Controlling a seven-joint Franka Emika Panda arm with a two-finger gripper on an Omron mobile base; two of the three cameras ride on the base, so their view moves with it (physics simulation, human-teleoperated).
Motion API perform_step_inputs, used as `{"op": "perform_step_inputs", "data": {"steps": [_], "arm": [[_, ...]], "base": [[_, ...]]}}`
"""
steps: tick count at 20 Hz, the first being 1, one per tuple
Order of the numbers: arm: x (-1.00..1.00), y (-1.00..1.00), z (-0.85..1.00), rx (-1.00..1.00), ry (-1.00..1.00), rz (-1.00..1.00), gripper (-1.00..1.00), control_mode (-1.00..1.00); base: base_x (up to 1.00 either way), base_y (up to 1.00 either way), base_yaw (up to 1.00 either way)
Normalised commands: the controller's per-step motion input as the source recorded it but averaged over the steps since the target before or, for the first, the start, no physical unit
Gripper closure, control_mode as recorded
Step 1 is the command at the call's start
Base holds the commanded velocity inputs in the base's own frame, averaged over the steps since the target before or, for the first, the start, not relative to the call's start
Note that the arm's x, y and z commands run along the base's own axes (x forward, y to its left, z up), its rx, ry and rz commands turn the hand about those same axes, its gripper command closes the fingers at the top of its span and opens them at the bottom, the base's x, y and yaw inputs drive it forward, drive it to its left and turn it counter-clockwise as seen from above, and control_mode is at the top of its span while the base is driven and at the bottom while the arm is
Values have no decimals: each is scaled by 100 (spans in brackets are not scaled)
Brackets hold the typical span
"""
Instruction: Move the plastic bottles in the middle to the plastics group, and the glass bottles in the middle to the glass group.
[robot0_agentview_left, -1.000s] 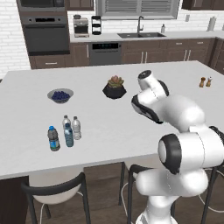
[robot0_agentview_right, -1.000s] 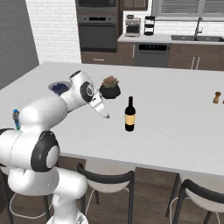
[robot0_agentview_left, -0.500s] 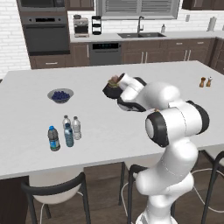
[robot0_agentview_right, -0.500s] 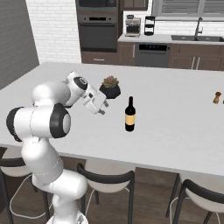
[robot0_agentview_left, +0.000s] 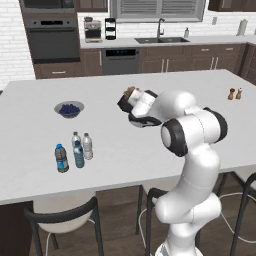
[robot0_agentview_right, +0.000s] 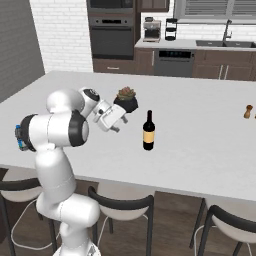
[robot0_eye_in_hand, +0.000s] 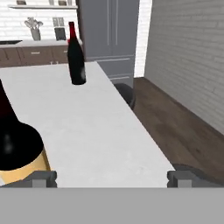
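The glass bottle in the middle is a dark bottle (robot0_agentview_right: 148, 131) with a yellow label, standing upright mid-counter. My gripper (robot0_agentview_right: 120, 122) hangs open just left of it, beside a potted plant (robot0_agentview_right: 126, 99), and holds nothing. In the hand view the dark bottle (robot0_eye_in_hand: 17, 148) looms at the lower left, outside the open fingertips (robot0_eye_in_hand: 43, 177). A second dark bottle (robot0_eye_in_hand: 76, 54) stands farther down the counter. The water bottles cluster at the counter's left: a blue-tinted one (robot0_agentview_left: 78, 154), a clear one (robot0_agentview_left: 87, 146), another clear one (robot0_agentview_left: 75, 139) and a blue-capped one (robot0_agentview_left: 61, 158). Two brown shakers (robot0_agentview_left: 235, 93) stand far right.
A bowl of blueberries (robot0_agentview_left: 69, 108) sits behind the water bottles. Stools (robot0_agentview_right: 120, 210) line the counter's near edge. In the left base view my arm (robot0_agentview_left: 192, 130) hides the dark bottle and most of the plant (robot0_agentview_left: 131, 92).
The arm has folded, its upper links swinging across toward the plant, while the hand stays near the same spot. The gripper stays open. No bottle has moved.
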Motion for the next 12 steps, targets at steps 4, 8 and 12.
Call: {"op": "perform_step_inputs", "data": {"steps": [4,8,12], "arm": [[21,-42,0,0,7,9,-100,-100],[0,-19,-4,0,2,11,-100,-100],[13,-4,-10,0,0,9,-100,-100]], "base": [[0,0,0],[0,0,0],[0,0,0]]}}
